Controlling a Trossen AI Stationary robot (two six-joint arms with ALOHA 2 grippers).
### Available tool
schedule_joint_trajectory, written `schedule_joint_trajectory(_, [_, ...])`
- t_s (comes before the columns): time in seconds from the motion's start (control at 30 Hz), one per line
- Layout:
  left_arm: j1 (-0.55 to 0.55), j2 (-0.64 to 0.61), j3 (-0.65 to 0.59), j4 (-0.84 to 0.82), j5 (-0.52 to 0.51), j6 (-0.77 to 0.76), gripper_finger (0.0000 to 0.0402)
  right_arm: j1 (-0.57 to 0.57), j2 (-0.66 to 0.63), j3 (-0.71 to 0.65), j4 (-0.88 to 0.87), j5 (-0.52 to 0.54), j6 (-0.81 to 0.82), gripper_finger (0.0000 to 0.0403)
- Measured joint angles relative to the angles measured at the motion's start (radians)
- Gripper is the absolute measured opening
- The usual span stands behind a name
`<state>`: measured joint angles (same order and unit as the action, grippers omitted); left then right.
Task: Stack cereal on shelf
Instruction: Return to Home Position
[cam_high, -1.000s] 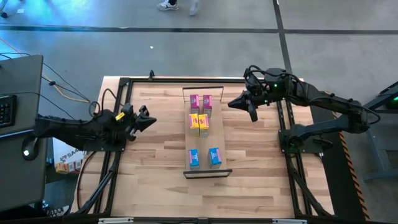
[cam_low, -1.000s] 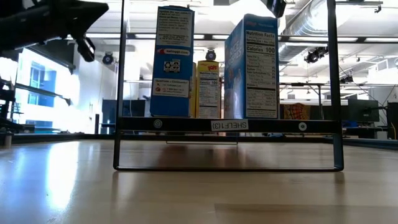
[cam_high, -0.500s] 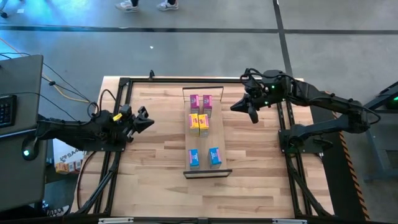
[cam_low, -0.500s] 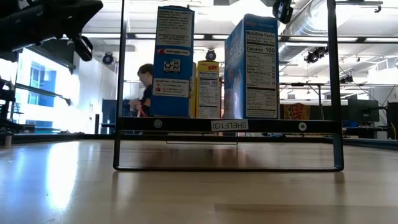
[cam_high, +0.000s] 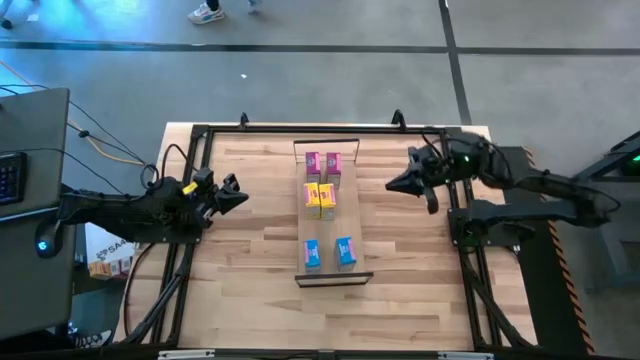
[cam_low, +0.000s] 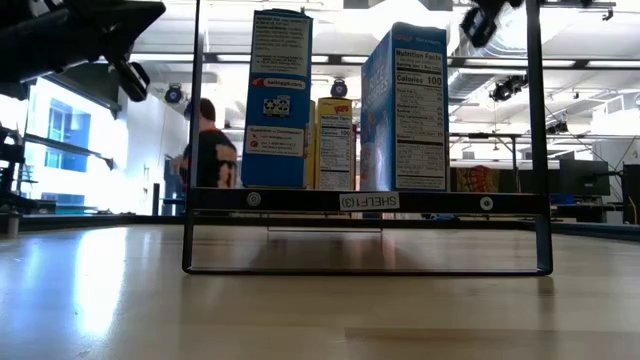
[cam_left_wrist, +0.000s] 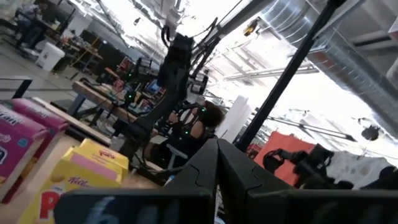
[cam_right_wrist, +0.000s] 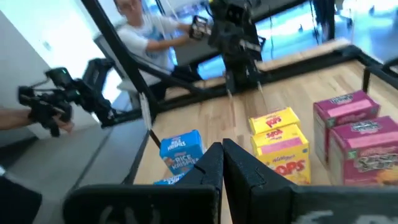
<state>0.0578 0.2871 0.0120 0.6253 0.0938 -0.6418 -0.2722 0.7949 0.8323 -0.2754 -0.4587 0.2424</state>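
Cereal all up on the long narrow light-wood shelf plank (cam_high: 325, 228): six small rectangular cardboard boxes by count, upright, in three pairs set across the plank's width. Two pink cereal boxes (cam_high: 313, 163) at the 12 o'clock end, with a narrow gap between them. Two yellow cereal boxes with red print (cam_high: 319, 196) tight together at mid-plank, just beside the pink pair. Two light blue cereal boxes (cam_high: 312, 253) toward the 6 o'clock end, a little apart from each other and well apart from the yellow pair. Two thin black metal end frames (cam_high: 334, 279), one at 12 o'clock and one at 6. Underneath, wide butcher-block tabletop (cam_high: 250, 270).

Left gripper (cam_high: 236, 190) out at 9 o'clock from the shelf, over the tabletop, well apart from every box. From its wrist camera, dark fingers (cam_left_wrist: 199, 177) pressed together with only a seam between, gripping nothing.

Right gripper (cam_high: 395, 184) between 2 and 3 o'clock from the shelf, also well clear of the boxes, tips turned toward the plank. Fingers (cam_right_wrist: 206, 168) closed tip to tip, likewise empty.

From table height, both blue boxes foremost with one yellow box showing between and behind them. One person (cam_low: 210, 155) in the room beyond, at 9 o'clock of the blue boxes.
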Motion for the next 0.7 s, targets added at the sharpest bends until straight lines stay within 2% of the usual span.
schedule_joint_trajectory(0.13, [0.001,0.000,0.000,-0.014,-0.010,0.007,0.0000,0.006,-0.134,-0.213,0.176,-0.005,0.026,0.0000])
schedule_joint_trajectory(0.3, [0.001,0.000,0.000,-0.026,-0.010,0.007,0.0001,0.008,-0.354,-0.410,0.193,0.066,0.093,0.0000])
schedule_joint_trajectory(0.5, [0.001,0.000,0.000,-0.031,-0.011,0.007,0.0001,0.008,-0.610,-0.571,0.218,0.088,0.116,0.0000])
schedule_joint_trajectory(0.7, [0.001,0.000,0.000,-0.030,-0.012,0.007,0.0001,0.025,-0.763,-0.721,0.346,0.189,0.237,0.0000])
